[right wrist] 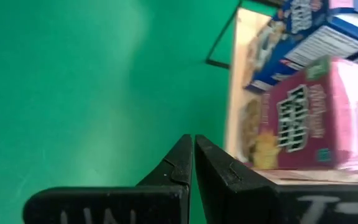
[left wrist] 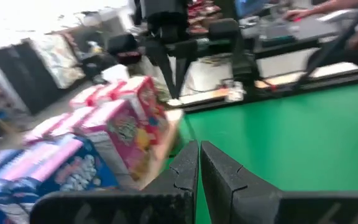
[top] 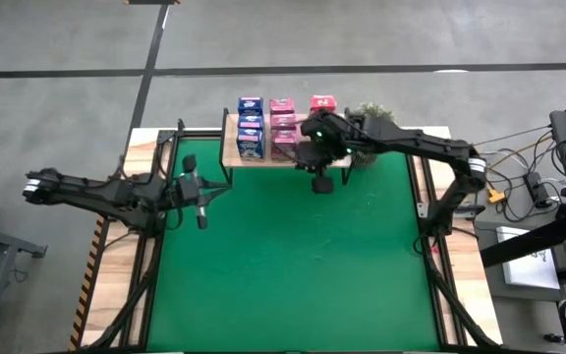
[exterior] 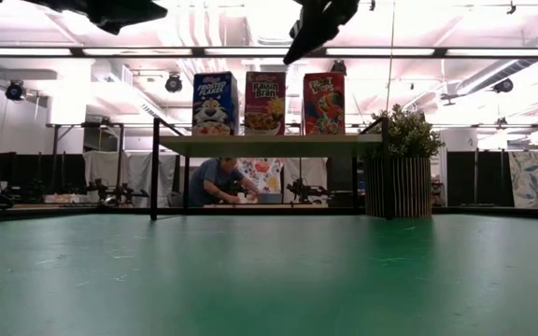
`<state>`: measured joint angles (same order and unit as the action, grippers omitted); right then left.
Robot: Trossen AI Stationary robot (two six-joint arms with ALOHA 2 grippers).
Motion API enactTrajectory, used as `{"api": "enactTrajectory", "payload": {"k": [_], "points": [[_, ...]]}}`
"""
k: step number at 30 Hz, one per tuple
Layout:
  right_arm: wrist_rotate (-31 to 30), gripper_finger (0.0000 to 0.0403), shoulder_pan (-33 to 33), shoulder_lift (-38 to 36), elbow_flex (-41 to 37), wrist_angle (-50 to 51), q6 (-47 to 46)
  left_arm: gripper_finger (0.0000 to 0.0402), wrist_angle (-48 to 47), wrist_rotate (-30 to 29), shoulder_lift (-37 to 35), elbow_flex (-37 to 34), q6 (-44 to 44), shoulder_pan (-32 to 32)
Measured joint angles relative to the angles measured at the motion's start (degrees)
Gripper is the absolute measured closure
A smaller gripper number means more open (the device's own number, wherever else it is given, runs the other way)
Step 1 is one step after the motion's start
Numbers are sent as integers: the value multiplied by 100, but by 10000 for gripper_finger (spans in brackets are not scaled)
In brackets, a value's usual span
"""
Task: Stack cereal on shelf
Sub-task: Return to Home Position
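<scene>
The cereal boxes [top: 266, 126] stand upright on the shelf [exterior: 269, 146] in three rows running back from its front edge, fronted by a Frosted Flakes box [exterior: 215, 103], a Raisin Bran box [exterior: 265, 103] and a Froot Loops box [exterior: 324, 103]; the arm above the shelf hides most of the red row in the high view. Stacking looks done, so what remains is a clean retreat. The right gripper [top: 320, 180] hangs just off the shelf's front edge, above board height, fingers pressed together and holding nothing. It would do best to rise first and then draw back from the shelf, so that neither its closed tips nor the forearm lying over the shelf's red end brushes a box top. A potted plant [exterior: 404, 140] stands just beside that same end of the shelf, so the elbow should not swing low there. The left gripper [top: 200, 214], also pinched shut and empty, sits well clear off the shelf's blue end and can fold straight home. In front of the shelf the green mat [top: 293, 265] gives both arms open room, and a person [exterior: 218, 182] works in the room far beyond the shelf
</scene>
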<state>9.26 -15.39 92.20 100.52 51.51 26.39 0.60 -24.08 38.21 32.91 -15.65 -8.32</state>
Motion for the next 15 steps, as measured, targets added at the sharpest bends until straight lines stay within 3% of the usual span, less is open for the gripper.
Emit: {"api": "enactTrajectory", "payload": {"k": [8, 15], "points": [[20, 394, 281, -1081, -2085, -1700, -300, 402, -1250, 1351, -660, -10, 524, -1], [24, 394, 523, -2038, -3879, -3621, -547, 402, -1432, 1460, -799, -185, 578, 0]]}}
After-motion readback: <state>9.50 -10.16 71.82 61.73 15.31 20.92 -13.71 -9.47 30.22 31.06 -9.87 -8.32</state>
